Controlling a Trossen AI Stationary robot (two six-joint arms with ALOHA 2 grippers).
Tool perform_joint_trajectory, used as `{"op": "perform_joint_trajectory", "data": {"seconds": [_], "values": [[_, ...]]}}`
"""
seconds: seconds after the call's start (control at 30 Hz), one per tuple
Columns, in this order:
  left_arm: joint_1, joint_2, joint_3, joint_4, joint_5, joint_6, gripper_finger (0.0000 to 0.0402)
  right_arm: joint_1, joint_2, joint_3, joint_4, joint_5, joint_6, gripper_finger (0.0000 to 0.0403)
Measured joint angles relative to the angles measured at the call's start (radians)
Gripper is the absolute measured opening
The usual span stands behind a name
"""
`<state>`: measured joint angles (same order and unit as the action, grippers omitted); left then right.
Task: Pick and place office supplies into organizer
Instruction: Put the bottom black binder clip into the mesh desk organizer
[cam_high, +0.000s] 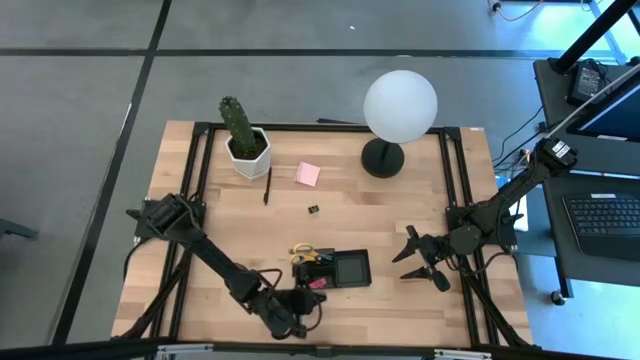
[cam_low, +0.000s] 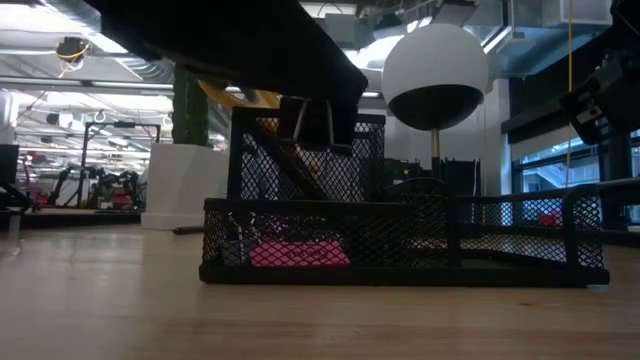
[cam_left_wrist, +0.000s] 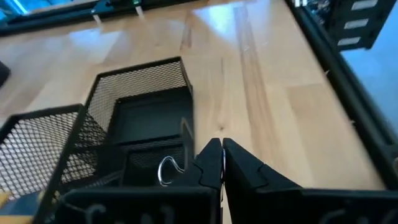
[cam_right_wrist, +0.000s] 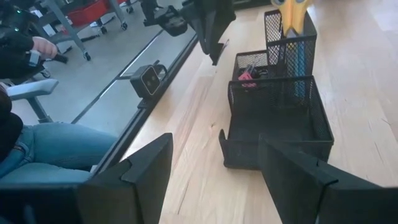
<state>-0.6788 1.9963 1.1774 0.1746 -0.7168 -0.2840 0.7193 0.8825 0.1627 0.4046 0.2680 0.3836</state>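
Observation:
The black mesh organizer (cam_high: 350, 268) stands near the table's front edge. Yellow-handled scissors (cam_high: 303, 253) stand upright in its tall cup (cam_right_wrist: 290, 37), and a pink item (cam_right_wrist: 247, 77) lies in a low compartment. A clip's silver wire loop (cam_left_wrist: 166, 169) shows at my left gripper. My left gripper (cam_left_wrist: 221, 158) is shut on a black binder clip. It hovers just above the organizer's near left corner. My right gripper (cam_high: 412, 258) waits open to the organizer's right. A pink sticky-note pad (cam_high: 308, 174), a black pen (cam_high: 268, 186) and a small binder clip (cam_high: 314, 209) lie on the table farther back.
A potted cactus (cam_high: 243, 135) and a white globe lamp (cam_high: 400, 105) stand at the table's far side. Bare wood lies between them and the organizer. A seated person's legs (cam_right_wrist: 50, 149) show beyond the table's edge in the right wrist view.

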Motion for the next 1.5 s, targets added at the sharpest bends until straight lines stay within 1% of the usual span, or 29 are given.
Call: {"op": "perform_joint_trajectory", "data": {"seconds": [0.27,0.53,0.67,0.77,0.87,0.93,1.0,1.2,1.5], "values": [[0.0,0.013,0.0,-0.034,-0.026,0.138,0.0003,0.0,0.0,0.0,-0.009,0.0,0.0,0.0236],[-0.009,0.013,0.0,-0.037,-0.028,0.413,0.0003,0.0,0.0,0.0,-0.014,0.0,0.0,0.0236],[-0.008,0.013,0.0,-0.047,-0.033,0.516,0.0003,0.0,0.0,0.0,-0.014,0.0,0.0,0.0236],[-0.006,0.013,0.0,-0.057,-0.063,0.579,0.0003,0.0,0.0,0.0,-0.014,0.0,0.0,0.0236],[-0.004,0.013,0.0,-0.067,-0.119,0.585,0.0003,0.0,0.0,0.0,-0.014,0.0,0.0,0.0236],[0.001,0.013,0.0,-0.082,-0.127,0.586,0.0003,0.0,0.0,0.0,-0.014,0.0,0.003,0.0236],[0.006,0.013,0.0,-0.108,-0.118,0.586,0.0003,0.0,0.0,0.0,-0.014,0.0,0.003,0.0236],[0.02,0.013,0.0,-0.149,-0.046,0.586,0.0003,0.0,0.0,0.0,-0.014,0.0,0.004,0.0236],[0.021,0.013,0.0,-0.154,-0.04,0.584,0.0005,0.0,0.0,0.0,-0.014,0.0,0.004,0.0236]]}}
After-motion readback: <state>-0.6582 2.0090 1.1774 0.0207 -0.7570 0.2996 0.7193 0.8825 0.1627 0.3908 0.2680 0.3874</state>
